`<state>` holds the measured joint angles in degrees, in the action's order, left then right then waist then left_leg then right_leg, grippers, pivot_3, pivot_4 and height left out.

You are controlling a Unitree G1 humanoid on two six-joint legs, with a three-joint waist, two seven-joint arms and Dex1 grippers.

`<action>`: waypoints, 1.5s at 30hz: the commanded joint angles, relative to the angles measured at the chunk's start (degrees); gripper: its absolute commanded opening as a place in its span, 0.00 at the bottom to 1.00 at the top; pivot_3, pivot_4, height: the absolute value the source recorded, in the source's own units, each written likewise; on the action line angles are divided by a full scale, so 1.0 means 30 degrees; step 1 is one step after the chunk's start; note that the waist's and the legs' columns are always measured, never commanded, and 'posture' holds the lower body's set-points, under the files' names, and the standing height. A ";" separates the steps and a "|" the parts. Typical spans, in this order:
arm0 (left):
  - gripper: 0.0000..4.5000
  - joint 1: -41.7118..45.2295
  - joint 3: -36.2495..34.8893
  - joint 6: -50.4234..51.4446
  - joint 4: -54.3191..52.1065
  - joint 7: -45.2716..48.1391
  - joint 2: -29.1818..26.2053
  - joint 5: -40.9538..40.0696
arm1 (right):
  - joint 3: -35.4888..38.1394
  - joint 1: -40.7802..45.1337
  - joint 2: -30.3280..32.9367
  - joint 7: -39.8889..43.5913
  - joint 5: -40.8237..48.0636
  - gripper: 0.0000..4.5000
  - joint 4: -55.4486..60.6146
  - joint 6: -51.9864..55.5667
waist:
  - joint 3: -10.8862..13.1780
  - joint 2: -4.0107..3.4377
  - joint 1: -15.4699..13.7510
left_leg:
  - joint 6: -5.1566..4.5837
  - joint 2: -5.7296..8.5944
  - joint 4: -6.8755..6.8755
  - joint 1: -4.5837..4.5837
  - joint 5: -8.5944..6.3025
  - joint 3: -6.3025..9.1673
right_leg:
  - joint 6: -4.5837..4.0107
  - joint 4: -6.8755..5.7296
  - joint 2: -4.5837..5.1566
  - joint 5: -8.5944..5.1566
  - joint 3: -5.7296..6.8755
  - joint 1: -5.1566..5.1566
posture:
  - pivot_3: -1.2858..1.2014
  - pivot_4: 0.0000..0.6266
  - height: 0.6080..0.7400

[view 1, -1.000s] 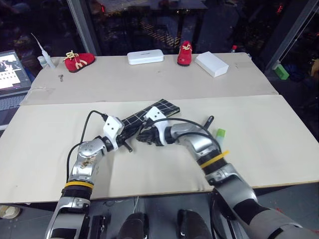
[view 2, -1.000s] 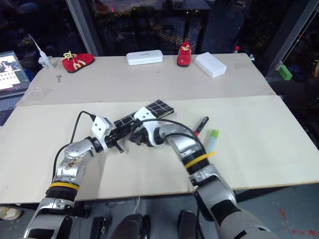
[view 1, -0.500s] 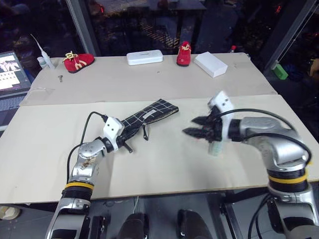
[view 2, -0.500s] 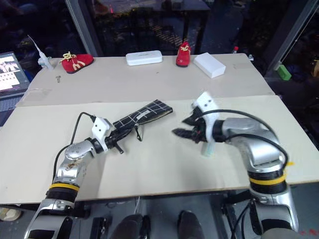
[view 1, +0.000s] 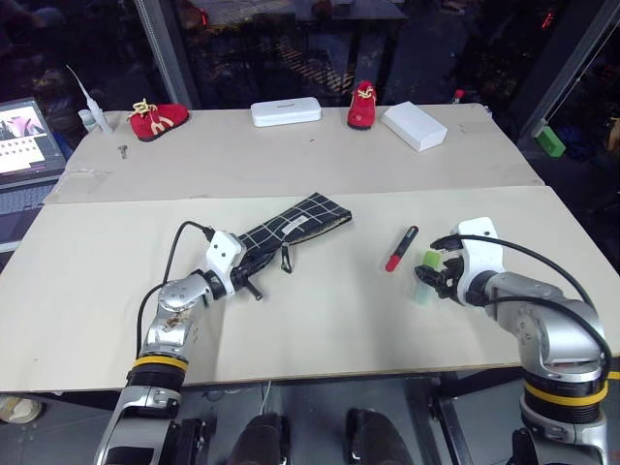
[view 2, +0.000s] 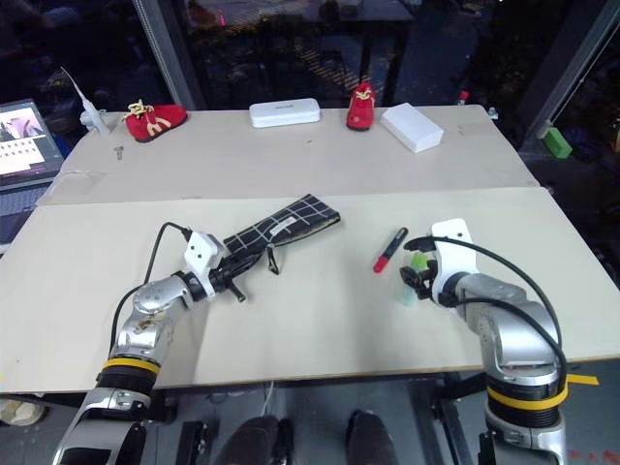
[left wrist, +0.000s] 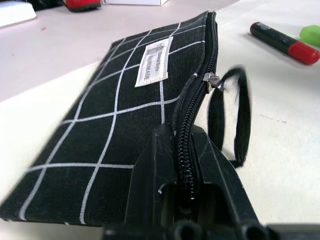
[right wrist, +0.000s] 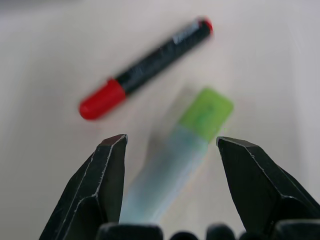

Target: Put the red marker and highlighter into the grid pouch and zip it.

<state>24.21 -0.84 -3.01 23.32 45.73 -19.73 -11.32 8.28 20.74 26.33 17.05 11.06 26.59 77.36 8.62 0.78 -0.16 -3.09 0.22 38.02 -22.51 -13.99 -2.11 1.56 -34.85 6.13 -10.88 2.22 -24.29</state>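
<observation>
Grid pouch (view 1: 291, 226): flat on the table (view 1: 320, 329), centre, long axis running toward 2 o'clock; zipper part-open toward the far end, loop strap (left wrist: 239, 120) hanging beside it. Left gripper (left wrist: 181, 165): fingers clamped on the pouch's near zipper edge. Red marker (view 1: 401, 248): loose on the table at 3 o'clock of the pouch, red cap nearest the robot. Highlighter (view 1: 426, 275): just beside the marker at its 4 o'clock. Right gripper (right wrist: 170, 175): fingers spread wide, straddling the highlighter, nothing gripped.
</observation>
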 commanded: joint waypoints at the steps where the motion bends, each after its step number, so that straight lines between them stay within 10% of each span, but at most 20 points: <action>1: 0.00 0.0276 -0.0020 -0.0618 -0.0157 -0.0050 0.0106 -0.0050 | -0.0288 -0.0409 0.0093 -0.0763 -0.0539 0.71 -0.0185 -0.0464 | 0.0000 0.0000 -0.0010 | 0.0000 0.0000 0.0000 -0.0002 0.0000 0.0002 | 0.0000 -0.0001 -0.0003 0.0000 0.0003 0.0001 | 0.52 0.24 1.00; 10: 0.00 -0.0163 -0.0257 -0.0621 -0.0601 -0.0436 0.0128 -0.0137 | -0.1540 -0.2104 -0.0791 -0.1873 -0.1064 0.71 -0.1394 -0.1407 | -0.0016 0.0019 -0.0055 | -0.0006 0.0000 0.0000 0.0032 -0.0003 0.0009 | 0.0007 0.0018 -0.0005 -0.0005 0.0005 0.0047 | 0.52 0.24 1.00; 18: 0.00 -0.0252 -0.0432 -0.0397 -0.1142 -0.0527 -0.0010 -0.0384 | -0.0176 -0.3368 -0.0249 -0.3119 -0.2077 0.22 -0.4345 -0.4522 | -0.0260 0.0223 -0.0227 | -0.0006 -0.0008 0.0001 0.0129 -0.0003 0.0018 | 0.0008 0.0153 -0.0004 -0.0008 0.0011 0.0185 | 0.52 0.24 1.00; 28: 0.00 0.0451 -0.0475 -0.0179 -0.0912 0.0465 -0.0502 -0.0802 | 0.1566 0.0620 0.0898 -0.2799 -0.1392 0.22 -0.5407 -0.7227 | -0.0254 0.0192 -0.0242 | -0.0019 0.0006 0.0000 0.0057 -0.0013 0.0038 | 0.0003 0.0245 0.0002 -0.0005 0.0015 0.0159 | 0.52 0.24 1.00; 45: 0.00 0.1048 -0.0301 0.0563 -0.0387 0.1227 -0.0197 -0.1294 | -0.2373 0.4758 0.2082 0.1294 -0.2143 0.22 -0.5691 -1.3774 | -0.0210 0.0119 0.0061 | -0.0033 -0.0015 -0.0005 -0.0073 -0.0017 0.0019 | -0.0019 0.0241 -0.0054 0.0026 -0.0009 0.0007 | 0.52 0.24 1.00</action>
<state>25.84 -1.31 -2.08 23.22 48.89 -20.63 -13.68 0.18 33.11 32.25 21.23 5.28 8.51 38.12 7.99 1.14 0.02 -3.19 0.17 38.01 -22.73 -14.04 -2.04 1.50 -34.13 5.96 -10.80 2.20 -24.27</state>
